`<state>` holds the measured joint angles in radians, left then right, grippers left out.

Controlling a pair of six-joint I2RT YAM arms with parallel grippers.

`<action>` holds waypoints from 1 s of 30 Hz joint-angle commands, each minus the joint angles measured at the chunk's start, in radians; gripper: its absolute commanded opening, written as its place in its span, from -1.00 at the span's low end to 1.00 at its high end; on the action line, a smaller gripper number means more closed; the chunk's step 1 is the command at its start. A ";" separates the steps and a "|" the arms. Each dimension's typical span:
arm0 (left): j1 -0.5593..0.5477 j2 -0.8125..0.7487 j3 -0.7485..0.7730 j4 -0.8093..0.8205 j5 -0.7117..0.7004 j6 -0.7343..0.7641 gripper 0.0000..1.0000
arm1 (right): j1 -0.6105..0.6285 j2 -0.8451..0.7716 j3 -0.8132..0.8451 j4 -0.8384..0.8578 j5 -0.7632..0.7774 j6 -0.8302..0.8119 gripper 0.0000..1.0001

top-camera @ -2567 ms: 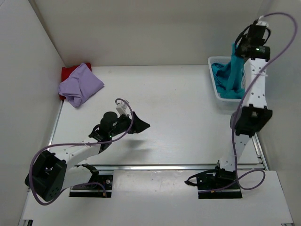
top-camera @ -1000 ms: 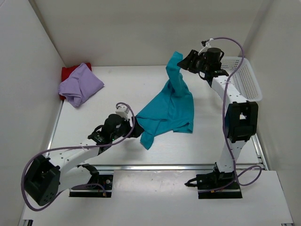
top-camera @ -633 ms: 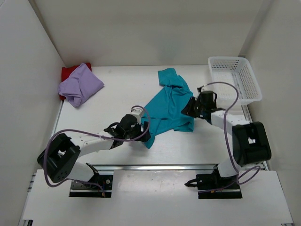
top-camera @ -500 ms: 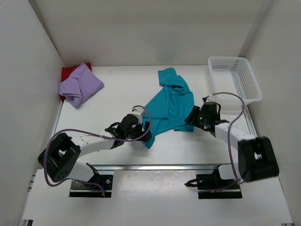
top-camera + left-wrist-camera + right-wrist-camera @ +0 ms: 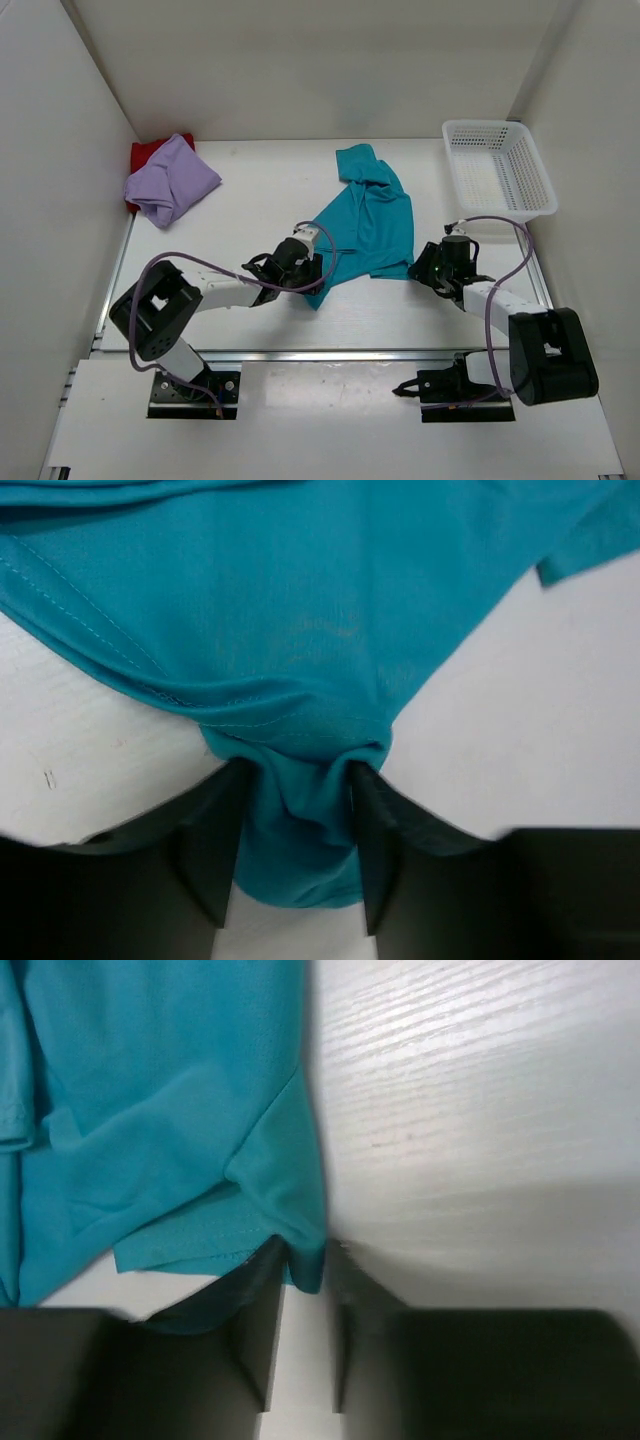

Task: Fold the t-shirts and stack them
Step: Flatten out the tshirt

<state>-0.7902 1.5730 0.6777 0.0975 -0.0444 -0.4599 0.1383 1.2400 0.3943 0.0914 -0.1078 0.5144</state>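
Since the earliest view, the teal t-shirt [image 5: 370, 215] has left the white lattice basket [image 5: 500, 130] and now lies in the middle of the counter [image 5: 260, 200]. Both arms have come down low to its near edge.

The left gripper [image 5: 305, 272] is at the near-left corner of the shirt. In the left wrist view its jaws are closing on a thick bunch of teal cloth [image 5: 298, 810]. The right gripper [image 5: 425, 265] is at the near-right corner, and its jaws are closing on only a thin tip of the hem [image 5: 305, 1270].

The far part of the shirt is still crumpled and folded over itself. The lavender t-shirt [image 5: 172, 180] rests folded on the dark red t-shirt [image 5: 145, 153] in the far-left corner, well apart.

The weak point seems to be the right hold. With so little cloth between the jaws, the hem could slip out if the arms pull the shirt tight. On the left side the bunch probably contains more than one layer, so the shirt may stay twisted instead of spreading flat. Any fold made then would come out uneven.
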 commanded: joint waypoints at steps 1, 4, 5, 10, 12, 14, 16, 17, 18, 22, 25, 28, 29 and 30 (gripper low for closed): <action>0.032 0.013 0.051 0.051 0.024 -0.014 0.00 | -0.006 0.056 0.026 0.103 -0.046 -0.002 -0.65; 0.071 -0.017 0.053 0.064 0.093 -0.062 -0.39 | 0.044 0.044 0.064 0.082 -0.004 -0.010 -1.00; 0.089 -0.052 0.040 0.076 0.100 -0.080 -0.51 | 0.073 0.020 0.072 0.050 0.032 -0.023 -1.00; 0.282 -0.275 -0.125 0.189 0.369 -0.253 -0.71 | 0.098 -0.152 0.169 -0.137 0.054 -0.062 -1.00; 0.383 -0.356 -0.206 0.232 0.467 -0.305 -0.69 | 0.095 -0.233 0.210 -0.225 0.048 -0.080 -1.00; 0.520 -0.457 -0.252 0.228 0.565 -0.364 -0.65 | 0.078 -0.318 0.283 -0.355 0.040 -0.108 -1.00; 0.598 -0.513 -0.309 0.243 0.630 -0.422 -0.44 | 0.043 -0.370 0.320 -0.429 0.007 -0.126 -1.00; 0.635 -0.548 -0.349 0.246 0.640 -0.443 -0.22 | 0.025 -0.396 0.343 -0.470 -0.030 -0.138 -0.99; 0.657 -0.586 -0.380 0.242 0.647 -0.453 0.04 | -0.001 -0.402 0.348 -0.502 -0.074 -0.164 -1.00; 0.684 -0.706 -0.444 0.070 0.557 -0.369 0.42 | 0.145 -0.364 0.399 -0.640 -0.099 -0.251 -1.00; 0.700 -0.728 -0.467 0.033 0.529 -0.353 0.30 | 0.348 -0.301 0.367 -0.706 0.017 -0.229 -1.00; 0.683 -0.723 -0.461 0.033 0.514 -0.336 0.23 | 0.493 -0.258 0.331 -0.791 -0.064 -0.223 -1.00; 0.674 -0.720 -0.455 0.024 0.474 -0.304 0.24 | 0.513 -0.254 0.327 -0.806 -0.072 -0.231 -0.96; 0.643 -0.725 -0.429 -0.011 0.415 -0.258 0.26 | 0.541 -0.252 0.336 -0.834 -0.044 -0.218 -0.88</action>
<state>-0.1101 0.8600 0.2165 0.1459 0.4603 -0.8036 0.6285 0.9966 0.7300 -0.6048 -0.1547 0.3073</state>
